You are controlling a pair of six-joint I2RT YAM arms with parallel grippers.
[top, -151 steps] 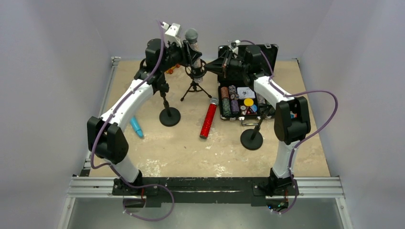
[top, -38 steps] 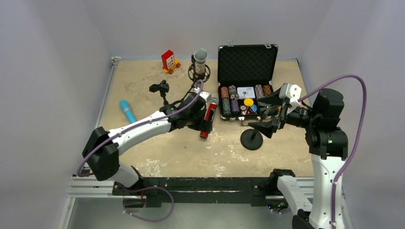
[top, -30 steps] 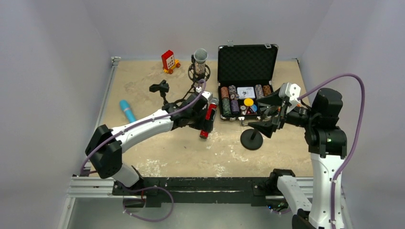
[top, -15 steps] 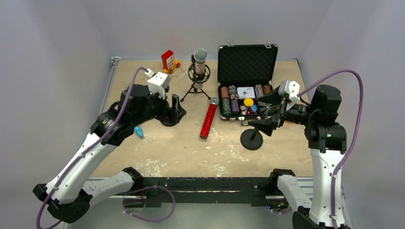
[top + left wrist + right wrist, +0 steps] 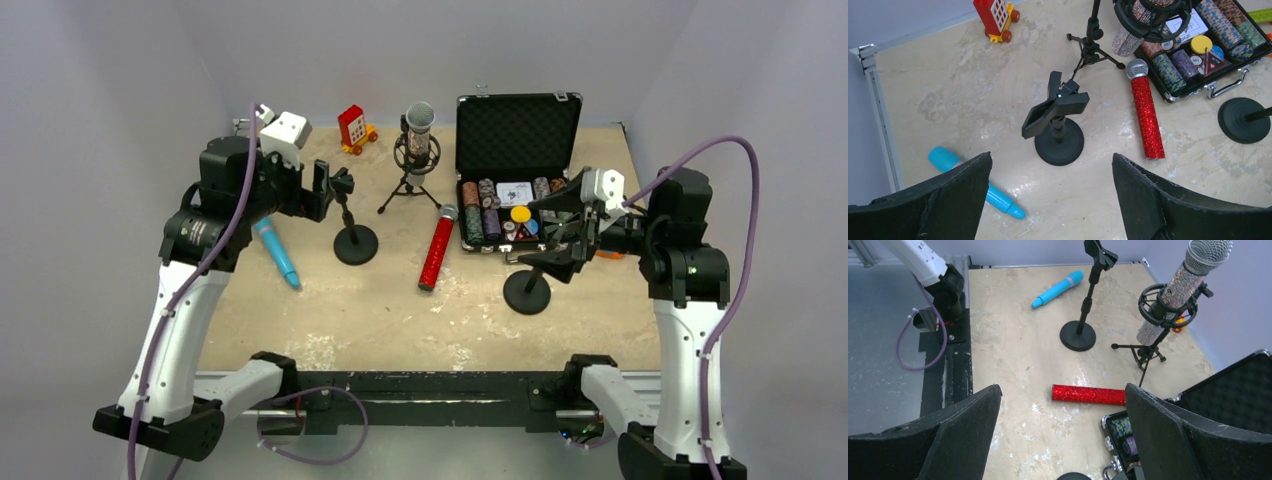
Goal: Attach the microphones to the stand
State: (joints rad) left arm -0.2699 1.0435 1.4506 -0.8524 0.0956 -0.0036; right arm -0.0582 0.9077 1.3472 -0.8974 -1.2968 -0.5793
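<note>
The silver-glitter microphone [image 5: 419, 128] stands upright in the shock mount of a small tripod stand [image 5: 408, 190]. On the table the red-glitter microphone [image 5: 437, 248] lies flat, left of the case. The light-blue microphone [image 5: 277, 250] lies at the left. A clip stand [image 5: 355, 243] on a round base holds nothing, and so does a second round-base stand [image 5: 527, 290]. My left gripper [image 5: 318, 195] hovers open above the left side; its view shows the clip stand [image 5: 1058, 145], the red microphone [image 5: 1146, 117] and the blue one [image 5: 1000, 200] below. My right gripper [image 5: 552, 232] hangs open over the second stand.
An open black case [image 5: 515, 150] of poker chips sits at the back right. A red and yellow toy block [image 5: 352, 128] stands at the back. Grey walls close in both sides. The right wrist view shows the blue microphone [image 5: 1058, 288] and the red one [image 5: 1088, 394].
My left arm has swung away from the red microphone in the middle, back to the left and upward. The red microphone stays flat on the table. The right gripper has moved up and to the right, and opened.
</note>
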